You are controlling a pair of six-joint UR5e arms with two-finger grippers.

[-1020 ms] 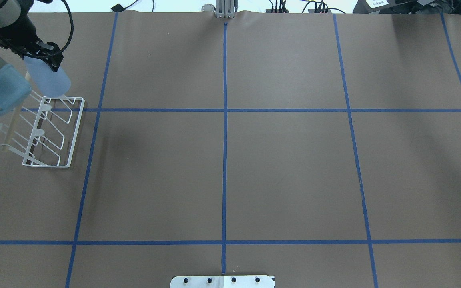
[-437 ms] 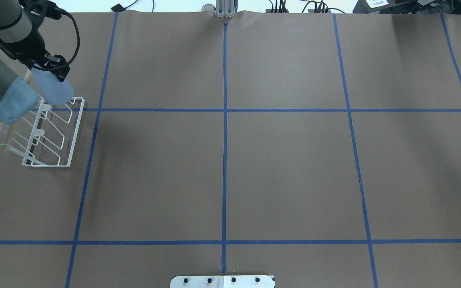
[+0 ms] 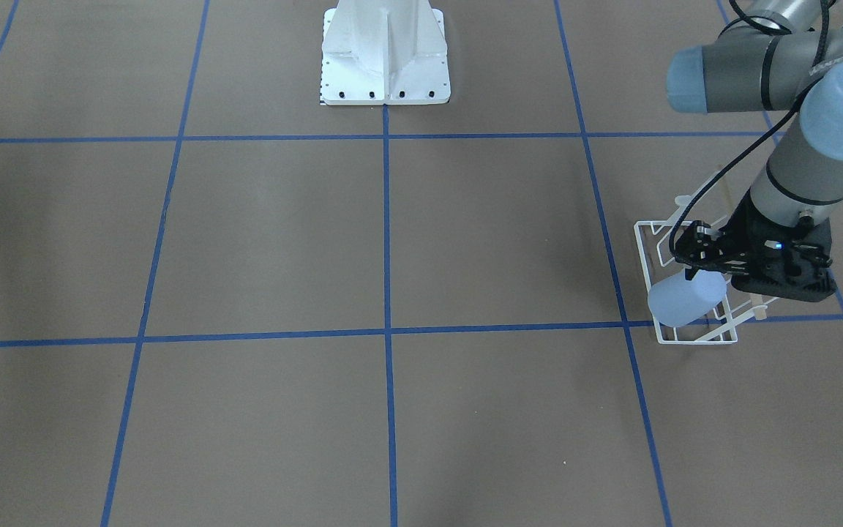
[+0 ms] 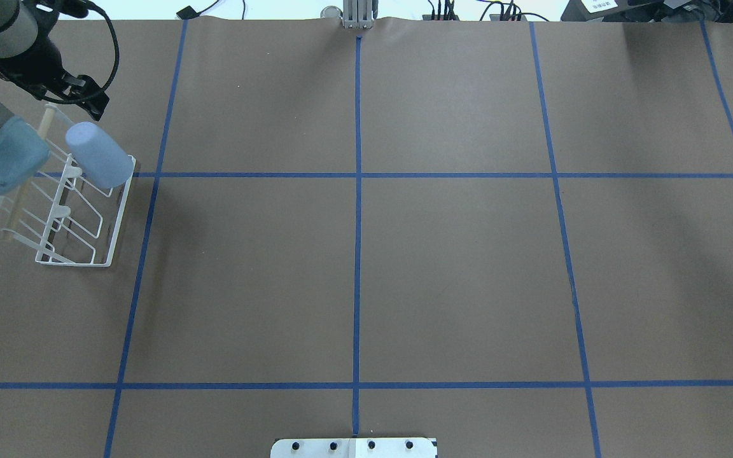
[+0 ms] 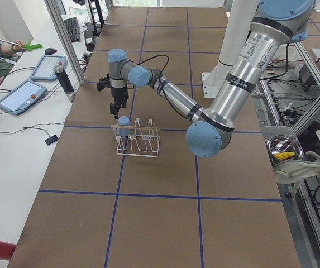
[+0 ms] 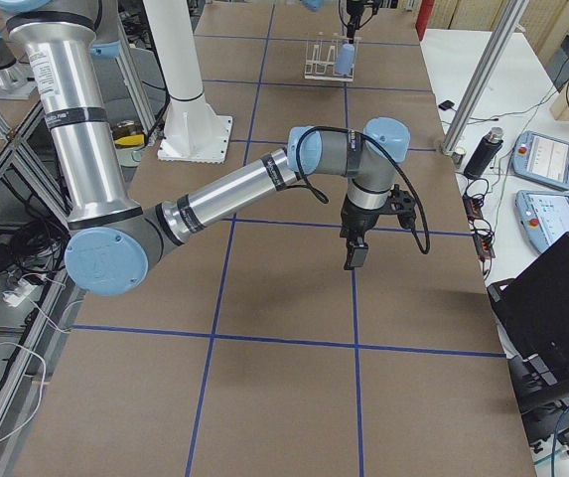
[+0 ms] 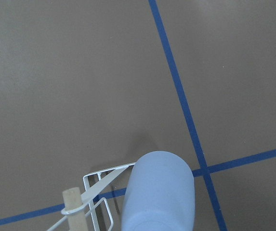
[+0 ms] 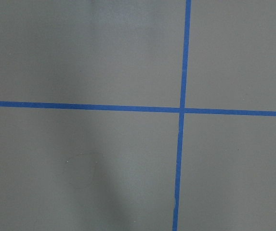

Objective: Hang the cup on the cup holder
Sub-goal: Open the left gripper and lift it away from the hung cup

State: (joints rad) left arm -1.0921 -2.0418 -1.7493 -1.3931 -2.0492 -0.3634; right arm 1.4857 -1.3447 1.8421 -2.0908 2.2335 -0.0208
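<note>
The pale blue-grey cup (image 4: 100, 162) sits upside down and tilted on the far end prong of the white wire cup holder (image 4: 121, 210), at the table's far left. It also shows in the front view (image 3: 685, 298) and fills the bottom of the left wrist view (image 7: 159, 192), beside the holder's wooden rod (image 7: 72, 202). My left gripper (image 4: 88, 103) hangs open just beyond and above the cup, apart from it. My right gripper (image 6: 350, 256) shows only in the exterior right view, over bare table; I cannot tell whether it is open or shut.
The holder's other prongs (image 4: 61, 210) carry nothing. Blue tape lines (image 4: 357, 175) divide the brown table. The robot's white base (image 3: 385, 55) stands at the near edge. Cables and devices lie along the far edge (image 4: 468, 13).
The left gripper carried the cup down on to the holder's end prong, let it go and pulled back. The cup now rests tilted on the holder by itself.
</note>
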